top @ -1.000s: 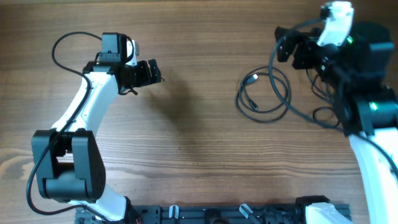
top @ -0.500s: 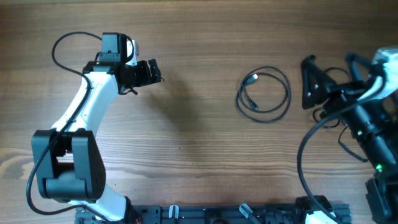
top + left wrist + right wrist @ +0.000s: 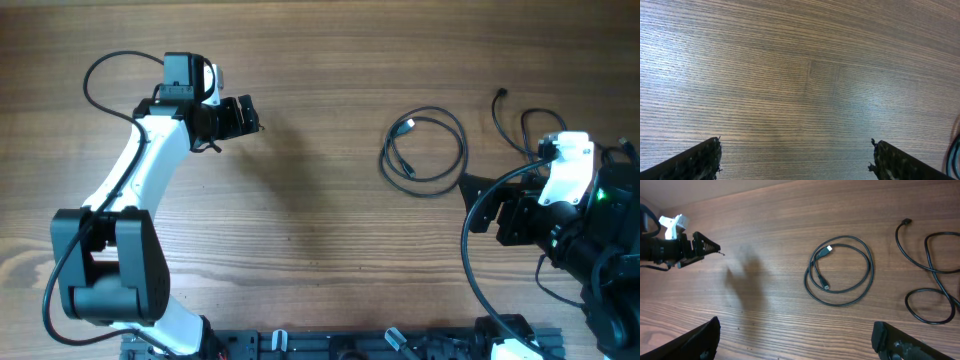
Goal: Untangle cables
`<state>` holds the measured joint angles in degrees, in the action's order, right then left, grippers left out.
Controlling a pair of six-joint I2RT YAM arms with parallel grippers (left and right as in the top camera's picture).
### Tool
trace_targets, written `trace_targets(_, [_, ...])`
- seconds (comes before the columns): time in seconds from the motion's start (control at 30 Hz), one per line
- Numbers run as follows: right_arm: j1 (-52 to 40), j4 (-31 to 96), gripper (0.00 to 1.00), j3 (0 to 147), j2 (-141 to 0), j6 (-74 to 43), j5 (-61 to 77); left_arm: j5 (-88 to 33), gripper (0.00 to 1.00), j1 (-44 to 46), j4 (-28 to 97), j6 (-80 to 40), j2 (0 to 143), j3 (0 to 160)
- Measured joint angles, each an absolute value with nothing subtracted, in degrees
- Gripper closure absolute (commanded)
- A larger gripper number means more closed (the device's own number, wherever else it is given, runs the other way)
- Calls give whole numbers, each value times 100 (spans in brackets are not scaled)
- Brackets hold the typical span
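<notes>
Overhead, the coil [image 3: 425,145], one cable wound into a flat double loop with a silver-tipped plug [image 3: 405,127] at its upper left, lay on the table [image 3: 320,260]. A second cable [image 3: 497,110] lay loose just right of the coil and apart from it, its snaking run partly hidden by the right arm. The right gripper [image 3: 468,205] hung below and right of the coil, touching neither cable. Its wrist view showed both fingers at the bottom corners, spread wide with nothing between them. The left gripper [image 3: 250,118] sat well left of the coil, pointing toward it, its fingers likewise wide apart over bare wood, holding nothing.
</notes>
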<state>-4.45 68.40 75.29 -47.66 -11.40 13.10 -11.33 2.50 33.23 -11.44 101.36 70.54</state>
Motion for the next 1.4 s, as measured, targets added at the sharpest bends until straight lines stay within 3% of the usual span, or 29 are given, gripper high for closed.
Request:
trace_targets(0.9, [-445, 6377, 0, 7334, -3839, -1122, 860, -1133, 0, 250, 3321, -1144, 10136, 7054])
trace_targets(1.23, [-445, 2517, 0, 3841, -1758, -904, 731, -1114, 0, 250, 3326, -1144, 10136, 7054])
trace_targets(1.4, [-445, -1162, 0, 1841, -742, -239, 1245, -1114, 0, 250, 3323, -1142, 10136, 7054])
